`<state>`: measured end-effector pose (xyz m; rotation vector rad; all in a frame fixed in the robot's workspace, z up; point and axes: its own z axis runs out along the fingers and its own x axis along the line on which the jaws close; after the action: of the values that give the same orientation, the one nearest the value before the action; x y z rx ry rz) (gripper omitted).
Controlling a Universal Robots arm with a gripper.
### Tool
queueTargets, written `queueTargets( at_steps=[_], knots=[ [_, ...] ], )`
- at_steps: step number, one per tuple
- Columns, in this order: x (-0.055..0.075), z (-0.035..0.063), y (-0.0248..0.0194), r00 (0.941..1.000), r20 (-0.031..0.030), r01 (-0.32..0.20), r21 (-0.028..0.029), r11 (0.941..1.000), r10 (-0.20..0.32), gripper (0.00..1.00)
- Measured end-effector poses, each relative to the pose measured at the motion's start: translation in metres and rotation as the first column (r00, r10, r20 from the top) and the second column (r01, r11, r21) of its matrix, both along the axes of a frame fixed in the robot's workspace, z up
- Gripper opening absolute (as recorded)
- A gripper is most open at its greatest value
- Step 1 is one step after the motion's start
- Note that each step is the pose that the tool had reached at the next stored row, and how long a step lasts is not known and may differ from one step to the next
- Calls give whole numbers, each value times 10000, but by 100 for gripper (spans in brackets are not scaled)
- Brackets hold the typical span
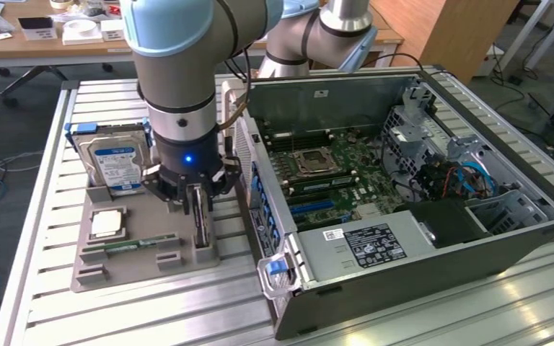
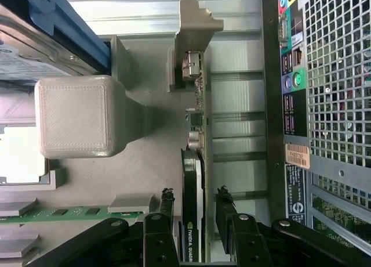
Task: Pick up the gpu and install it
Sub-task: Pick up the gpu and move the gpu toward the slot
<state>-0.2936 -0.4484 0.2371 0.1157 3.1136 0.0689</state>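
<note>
While the arm hangs straight down over the grey holder tray (image 1: pixel 128 272), the gripper (image 1: pixel 195 205) sits low at the tray's three o'clock edge, as seen in the exterior view.

Finding: the gpu (image 1: pixel 201 232) stands on edge in its slot in the tray, upright and not lifted. In the wrist view the gripper (image 2: pixel 195 202) straddles the gpu (image 2: pixel 191 180), with one of the fingers (image 2: pixel 167 204) on each side of the card. A narrow gap shows between each finger and the card's faces, so the jaws stand released and grasp nothing.

Surroundings, exterior view:
- A hard drive (image 1: pixel 113 164) stands at the tray's twelve o'clock end.
- A processor chip (image 1: pixel 107 222) lies at nine o'clock of the gpu.
- A memory stick (image 1: pixel 128 246) sits near the tray's six o'clock end.
- The open computer case (image 1: pixel 421 252) lies on its side at three o'clock of the tray, just beside it, with the motherboard (image 1: pixel 335 173) exposed.
- All rest on a slatted metal table (image 1: pixel 161 321).
</note>
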Motion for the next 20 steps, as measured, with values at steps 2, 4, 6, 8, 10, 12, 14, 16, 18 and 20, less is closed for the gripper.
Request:
queueTargets(
  at_steps=[2,4,6,8,10,12,14,16,18,20],
  knots=[
    [1,-29,22,10000,0,-2,11,10000,2,43],
    [0,-44,24,10000,-1,0,17,10000,0,43],
    [0,-44,24,10000,-2,0,16,10000,0,43],
    [-1,-47,31,10000,1,3,21,10000,-3,43],
    [0,-49,41,10000,0,1,33,10000,-1,43],
    [1,-51,52,10000,0,-1,53,10000,1,43],
    [0,-53,56,10000,0,-2,66,10000,2,43],
    [0,-52,57,10000,-1,0,66,10000,0,43],
    [0,-53,57,10000,-1,0,67,10000,0,43],
    [0,-53,57,10000,-1,0,67,10000,0,43]
  ],
)
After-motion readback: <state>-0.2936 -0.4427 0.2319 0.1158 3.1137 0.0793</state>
